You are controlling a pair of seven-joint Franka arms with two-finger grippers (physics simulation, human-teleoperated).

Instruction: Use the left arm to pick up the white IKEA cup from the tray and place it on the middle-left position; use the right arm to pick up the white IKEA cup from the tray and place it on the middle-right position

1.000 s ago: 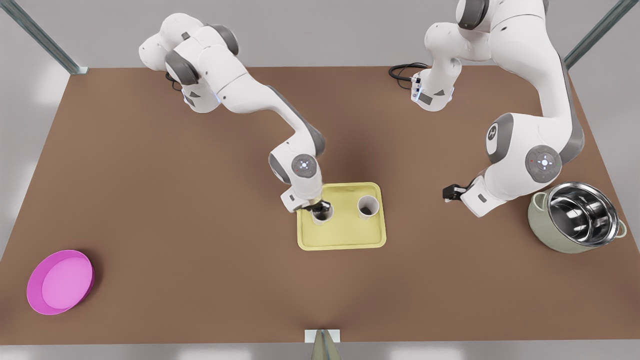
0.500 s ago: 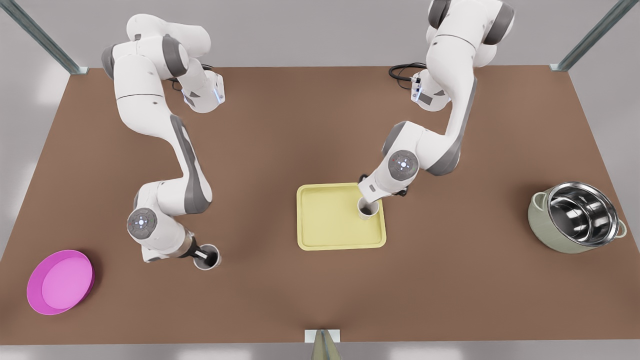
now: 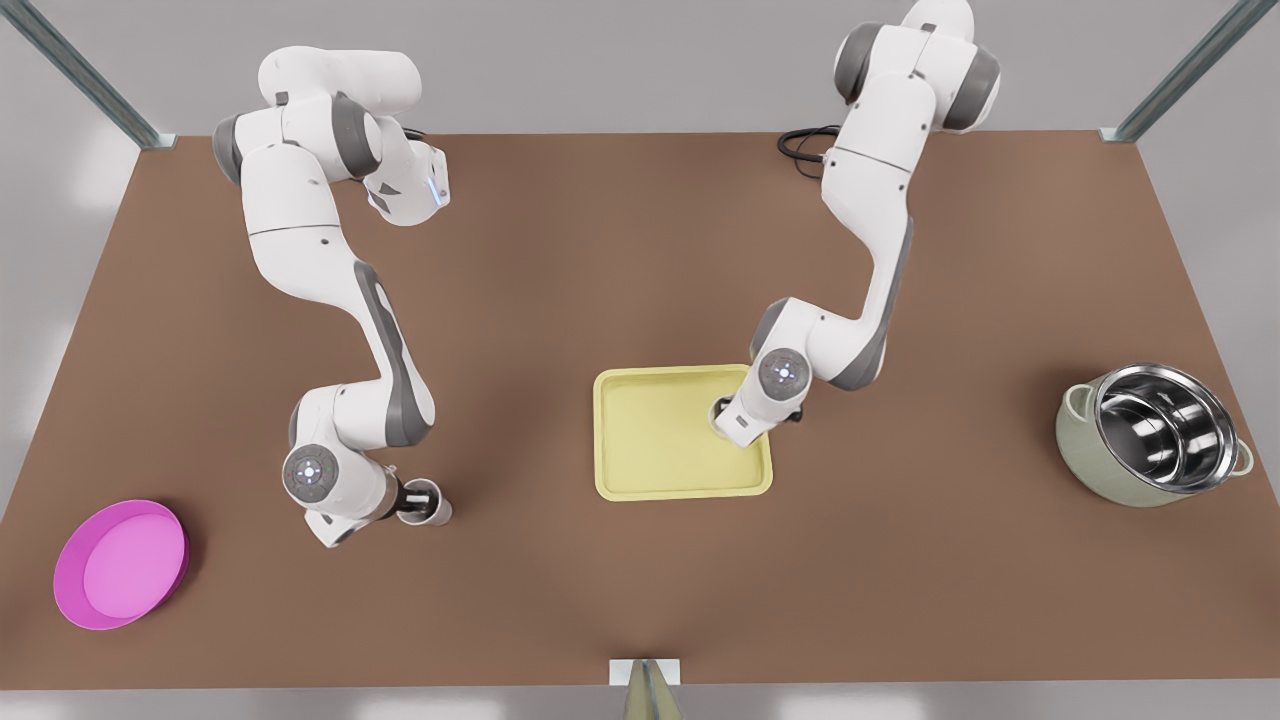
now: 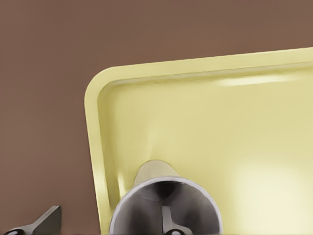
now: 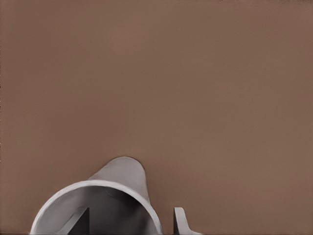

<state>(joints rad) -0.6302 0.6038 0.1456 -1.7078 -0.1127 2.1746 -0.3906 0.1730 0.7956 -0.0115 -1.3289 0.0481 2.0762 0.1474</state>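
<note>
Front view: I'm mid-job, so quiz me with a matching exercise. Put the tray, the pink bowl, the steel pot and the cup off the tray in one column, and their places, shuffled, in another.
1. tray
2. pink bowl
3. steel pot
4. cup off the tray

A. front view's far right
B. middle of the table, where the left pincer straddles the rim of a second cup
C. bare tabletop, at the open right pincer
D. front view's lower left corner

Pairs: 1-B, 2-D, 3-A, 4-C
</note>
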